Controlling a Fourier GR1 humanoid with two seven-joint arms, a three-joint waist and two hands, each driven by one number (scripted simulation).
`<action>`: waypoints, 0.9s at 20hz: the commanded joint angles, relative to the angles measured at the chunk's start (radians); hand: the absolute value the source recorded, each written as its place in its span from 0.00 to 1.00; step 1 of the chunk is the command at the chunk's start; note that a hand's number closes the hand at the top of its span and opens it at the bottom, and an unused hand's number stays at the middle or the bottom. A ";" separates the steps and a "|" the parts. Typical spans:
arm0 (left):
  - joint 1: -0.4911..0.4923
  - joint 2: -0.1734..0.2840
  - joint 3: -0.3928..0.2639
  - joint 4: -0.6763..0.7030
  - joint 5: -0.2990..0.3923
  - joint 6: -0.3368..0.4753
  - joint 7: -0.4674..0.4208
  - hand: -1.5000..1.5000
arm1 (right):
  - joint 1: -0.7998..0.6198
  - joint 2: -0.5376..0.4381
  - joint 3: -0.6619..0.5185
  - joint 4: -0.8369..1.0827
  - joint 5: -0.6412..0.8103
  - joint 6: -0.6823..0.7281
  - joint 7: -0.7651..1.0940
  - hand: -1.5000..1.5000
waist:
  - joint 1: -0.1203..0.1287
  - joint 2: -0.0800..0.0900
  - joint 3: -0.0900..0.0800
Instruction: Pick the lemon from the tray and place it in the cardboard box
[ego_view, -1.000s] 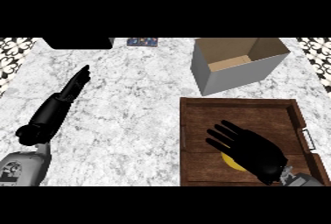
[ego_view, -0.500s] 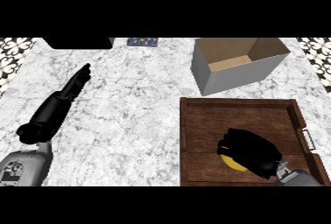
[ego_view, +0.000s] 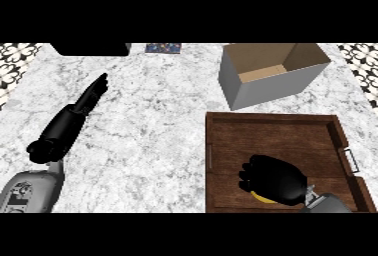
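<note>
The right hand (ego_view: 275, 179) has its fingers curled down over the lemon (ego_view: 260, 197), of which only a yellow sliver shows beneath the palm. A second ago those fingers were spread flat above it; they have since closed round the fruit. The lemon sits low in the wooden tray (ego_view: 280, 130), near its front edge. The open box (ego_view: 255, 87) stands just behind the tray. The left hand (ego_view: 88, 96) rests straight-fingered on the counter (ego_view: 155, 140), unchanged.
</note>
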 joint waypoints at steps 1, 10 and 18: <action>-0.025 0.009 0.012 0.002 0.011 -0.013 0.004 0.50 | 0.002 0.039 0.106 0.054 -0.070 0.007 -0.172 1.00 | 0.014 0.011 0.010; 0.012 0.014 0.029 -0.014 0.012 -0.018 0.007 0.50 | -0.004 -0.005 0.001 -0.134 -0.296 0.065 -0.385 1.00 | -0.010 0.003 0.010; 0.016 -0.004 0.030 0.031 -0.005 -0.014 -0.033 0.50 | -0.063 -0.077 -0.200 -0.364 -0.609 0.208 -0.291 1.00 | -0.016 0.005 0.008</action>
